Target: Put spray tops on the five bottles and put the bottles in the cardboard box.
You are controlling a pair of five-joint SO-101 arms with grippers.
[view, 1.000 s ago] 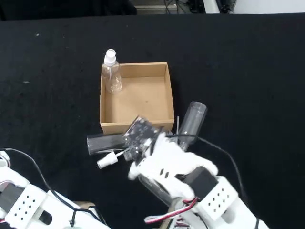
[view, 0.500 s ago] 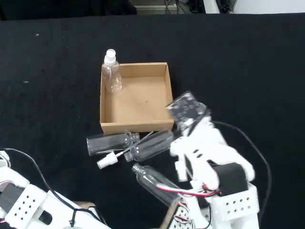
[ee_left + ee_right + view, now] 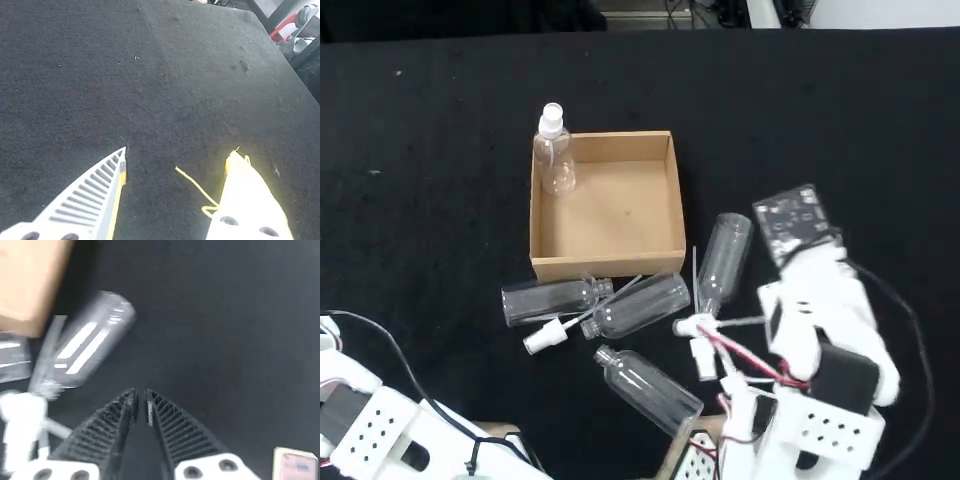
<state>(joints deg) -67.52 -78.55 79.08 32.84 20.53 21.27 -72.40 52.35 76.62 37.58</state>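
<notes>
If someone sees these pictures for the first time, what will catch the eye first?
The cardboard box sits mid-table, with one capped bottle standing in its far left corner. In front of it, four clear bottles lie scattered, with white spray tops among them. The right claw hangs shut near the rightmost one.

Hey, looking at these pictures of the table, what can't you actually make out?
High view: the spray tops beside the right arm are crossed by its red wires, so their count is unclear.
High view: the left arm is cut off by the bottom edge.
Right wrist view: the bottle is blurred, so its neck end is unreadable.
</notes>
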